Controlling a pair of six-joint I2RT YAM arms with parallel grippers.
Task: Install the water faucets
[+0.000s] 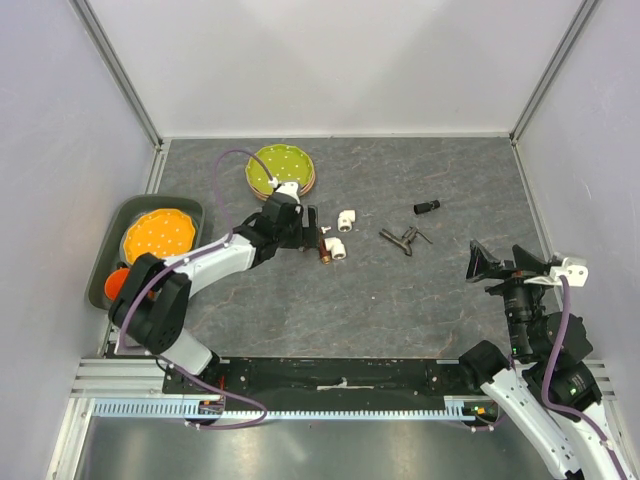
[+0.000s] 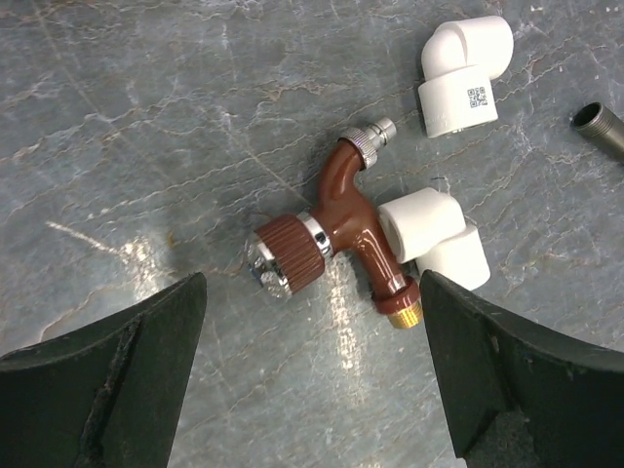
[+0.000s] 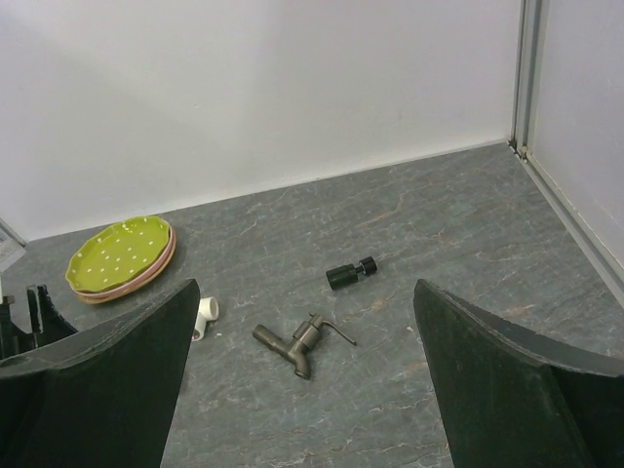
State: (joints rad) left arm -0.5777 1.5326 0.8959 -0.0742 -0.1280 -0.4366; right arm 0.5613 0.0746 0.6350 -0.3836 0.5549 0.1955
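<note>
Left gripper spread wide, empty; the brown faucet lies just ahead between its fingers, seemingly touching a white elbow. Right gripper wide, empty too; the grey faucet lies well beyond its fingers.

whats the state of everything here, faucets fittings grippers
brown faucet: lying on its side, unheld, thread bare
grey faucet: lying loose, not fitted
near elbow: lying against brown faucet
far elbow: lying apart
black cylinder: lying on its side
left gripper: open, over brown faucet
right gripper: open, empty
</note>
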